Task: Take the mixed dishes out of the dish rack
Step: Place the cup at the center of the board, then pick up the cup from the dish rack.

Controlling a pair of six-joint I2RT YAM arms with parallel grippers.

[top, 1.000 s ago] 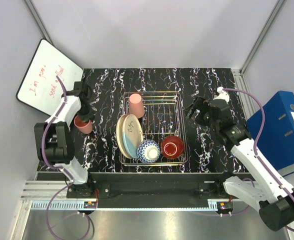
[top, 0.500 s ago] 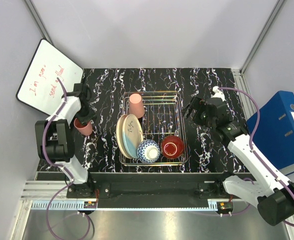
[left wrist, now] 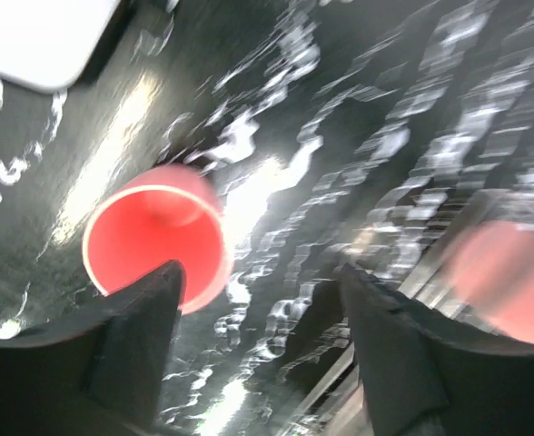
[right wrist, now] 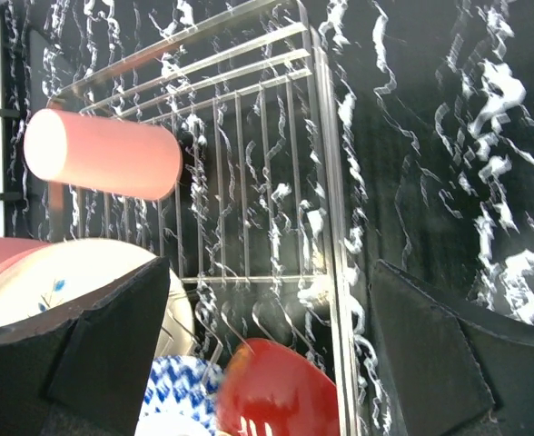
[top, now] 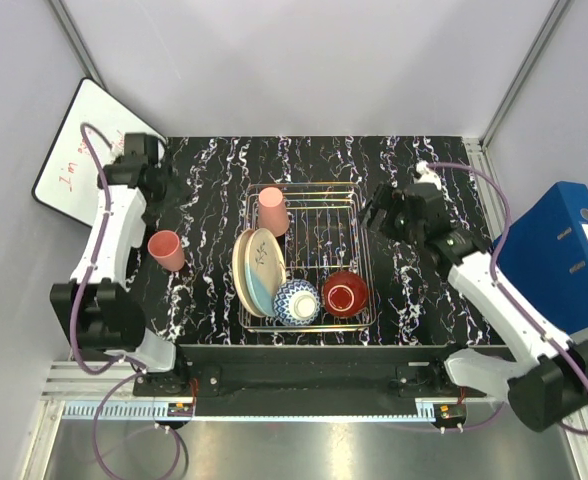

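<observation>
The dish rack (top: 366,262) sits mid-table, holding an upside-down pink cup (top: 271,210), two leaning cream plates (top: 256,270), a blue-white bowl (top: 297,301) and a red bowl (top: 344,293). Another pink cup (top: 165,249) stands upright on the table left of the rack, free of any grip. My left gripper (top: 162,184) hovers beyond it, open and empty; the blurred left wrist view shows that cup (left wrist: 153,241) just past the left gripper (left wrist: 262,309). My right gripper (top: 379,215) is open over the rack's right edge, above the red bowl (right wrist: 276,391) and rack wire (right wrist: 326,182).
A whiteboard (top: 89,150) leans at the far left corner, close behind the left arm. A blue binder (top: 559,255) stands off the table's right side. Grey walls enclose the black marbled table (top: 424,300) on three sides.
The left gripper opened, let go of the pink cup on the table and drew up and back toward the whiteboard. The right gripper shifted left toward the rack.
</observation>
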